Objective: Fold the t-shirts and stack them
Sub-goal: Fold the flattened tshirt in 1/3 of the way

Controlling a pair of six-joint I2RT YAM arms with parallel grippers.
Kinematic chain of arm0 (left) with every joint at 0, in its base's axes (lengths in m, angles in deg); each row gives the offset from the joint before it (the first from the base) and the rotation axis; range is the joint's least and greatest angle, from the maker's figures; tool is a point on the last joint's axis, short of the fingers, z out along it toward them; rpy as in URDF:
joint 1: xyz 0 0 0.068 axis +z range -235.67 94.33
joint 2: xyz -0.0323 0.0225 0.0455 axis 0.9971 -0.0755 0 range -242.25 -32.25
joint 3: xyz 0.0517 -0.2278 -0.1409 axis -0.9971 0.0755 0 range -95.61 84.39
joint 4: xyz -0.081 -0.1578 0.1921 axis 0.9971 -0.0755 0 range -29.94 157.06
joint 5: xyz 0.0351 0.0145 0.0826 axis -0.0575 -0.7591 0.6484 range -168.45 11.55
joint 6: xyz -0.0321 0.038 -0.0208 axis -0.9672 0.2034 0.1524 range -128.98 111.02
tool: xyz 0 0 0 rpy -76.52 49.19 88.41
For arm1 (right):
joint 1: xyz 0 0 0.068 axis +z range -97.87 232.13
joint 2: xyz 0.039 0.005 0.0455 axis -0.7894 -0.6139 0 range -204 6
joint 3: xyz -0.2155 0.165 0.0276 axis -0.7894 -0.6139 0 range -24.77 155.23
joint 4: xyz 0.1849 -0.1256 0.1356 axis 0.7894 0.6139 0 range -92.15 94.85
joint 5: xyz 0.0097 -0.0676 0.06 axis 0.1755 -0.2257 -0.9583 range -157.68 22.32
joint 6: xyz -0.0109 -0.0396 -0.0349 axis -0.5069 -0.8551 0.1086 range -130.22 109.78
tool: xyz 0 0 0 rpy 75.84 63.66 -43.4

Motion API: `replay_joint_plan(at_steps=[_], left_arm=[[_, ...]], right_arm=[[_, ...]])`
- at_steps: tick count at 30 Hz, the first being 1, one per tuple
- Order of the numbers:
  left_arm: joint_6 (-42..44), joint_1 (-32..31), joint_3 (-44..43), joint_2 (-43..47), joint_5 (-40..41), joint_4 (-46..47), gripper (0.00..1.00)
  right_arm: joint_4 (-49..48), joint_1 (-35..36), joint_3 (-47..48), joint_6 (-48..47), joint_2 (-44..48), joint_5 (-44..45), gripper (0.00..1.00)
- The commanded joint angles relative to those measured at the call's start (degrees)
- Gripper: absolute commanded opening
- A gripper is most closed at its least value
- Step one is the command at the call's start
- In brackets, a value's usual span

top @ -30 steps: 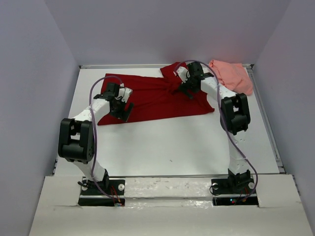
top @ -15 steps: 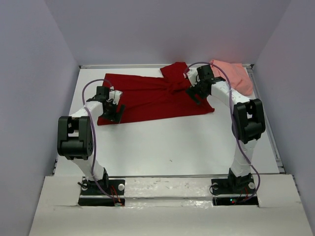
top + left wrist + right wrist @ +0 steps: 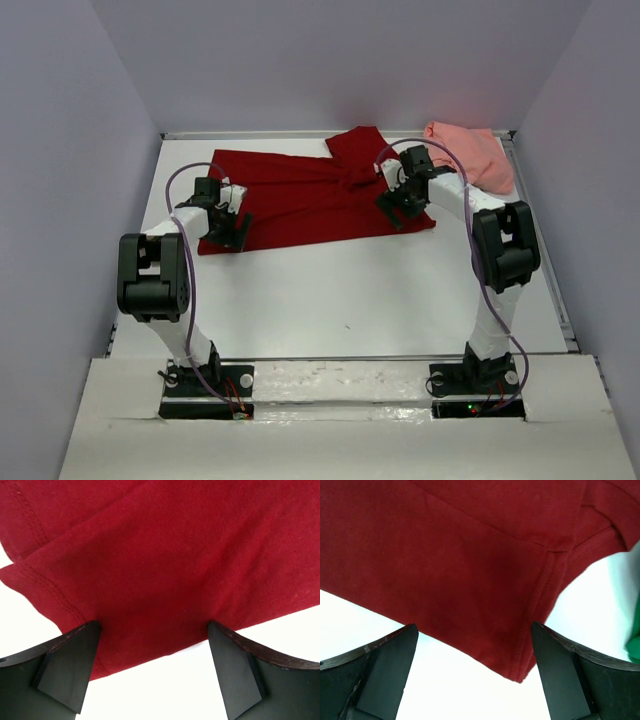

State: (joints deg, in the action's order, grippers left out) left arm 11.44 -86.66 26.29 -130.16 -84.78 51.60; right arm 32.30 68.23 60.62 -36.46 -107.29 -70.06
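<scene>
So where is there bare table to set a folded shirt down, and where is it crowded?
Bare: the table's near half, from the dark red t-shirt's near hem to the near edge. Crowded: the far edge, where that shirt lies spread, the salmon pink t-shirt fills the right corner, and the left tool and right tool hang open over red cloth.

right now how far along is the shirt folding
Done: the dark red t-shirt lies spread mostly flat, with no clear fold in it. In hand: the left end effector and right end effector sit open over its near edge, gripping nothing. Left: folding it, then the crumpled salmon pink t-shirt and the green fabric, and stacking them all.
</scene>
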Motion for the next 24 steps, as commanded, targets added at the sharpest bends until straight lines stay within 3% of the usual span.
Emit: replay_joint_plan(at_steps=[1, 16, 24], left_arm=[[-0.39, 0.12, -0.95, -0.7, -0.62, 0.7, 0.99], [-0.3, 0.12, -1.57, -3.87, 2.46, -0.18, 0.99], [1.11, 0.12, -1.22, -3.78, 4.13, -3.78, 0.99]], right_arm=[[0.44, -0.45, -0.13, 1.01, -1.93, -2.28, 1.0], [5.0, -2.65, -0.57, 2.77, -3.86, -4.92, 1.0], [8.7, -2.65, -5.31, 3.04, 0.96, -5.63, 1.0]])
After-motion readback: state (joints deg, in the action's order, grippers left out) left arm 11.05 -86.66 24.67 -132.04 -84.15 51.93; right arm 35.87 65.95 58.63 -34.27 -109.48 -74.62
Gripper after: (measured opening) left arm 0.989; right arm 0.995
